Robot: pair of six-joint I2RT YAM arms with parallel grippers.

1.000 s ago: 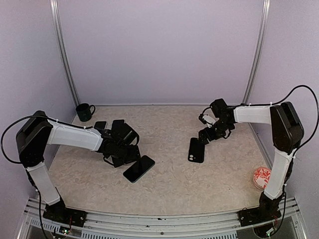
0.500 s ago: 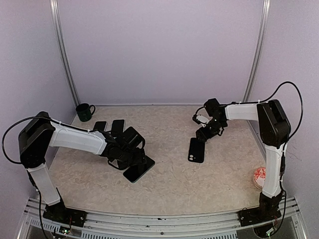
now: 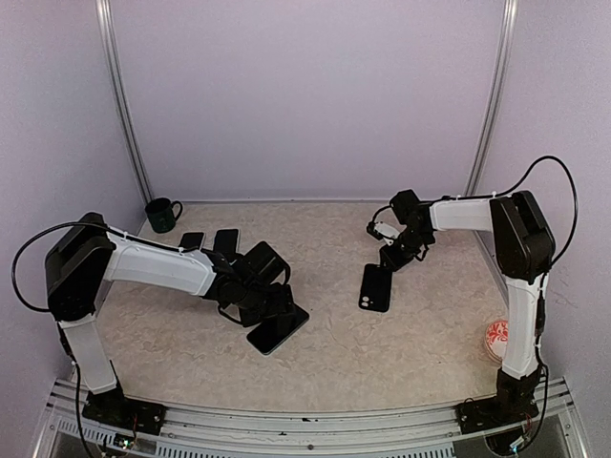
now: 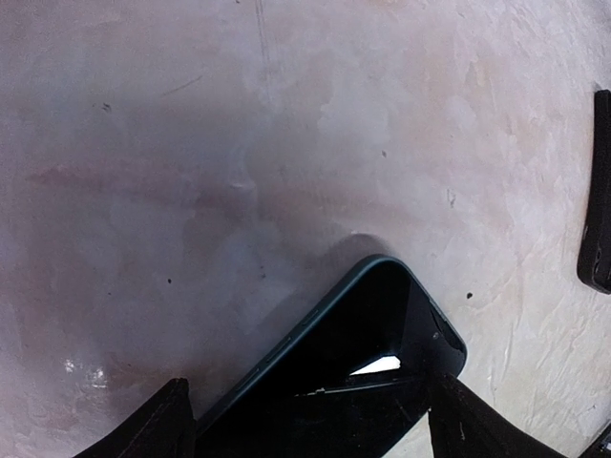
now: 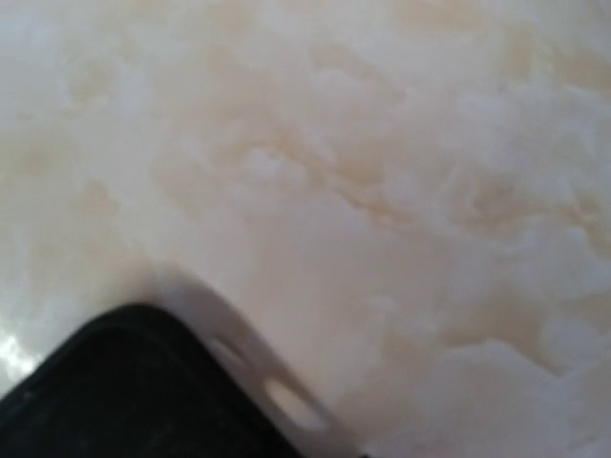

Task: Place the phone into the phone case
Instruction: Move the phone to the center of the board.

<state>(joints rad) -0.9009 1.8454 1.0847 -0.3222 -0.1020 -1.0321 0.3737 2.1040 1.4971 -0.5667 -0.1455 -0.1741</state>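
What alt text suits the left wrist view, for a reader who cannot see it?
A dark phone lies on the marbled table, its near end between the left gripper's black fingertips. A black object's edge shows at right.

Table [image 3: 382, 353]: pale, marbled top, walled on three sides. A black phone [image 3: 282, 329] is at left of centre, set at a slant with its screen up, and a black phone case [image 3: 375, 289] lies well apart from it at right of centre. A dark mug [image 3: 161, 215] stands upright in the far left corner, with a small flat black object [image 3: 193, 239] and a second one [image 3: 226, 238] side by side near it. A round red-and-white dish [image 3: 499, 340] sits at the right edge.
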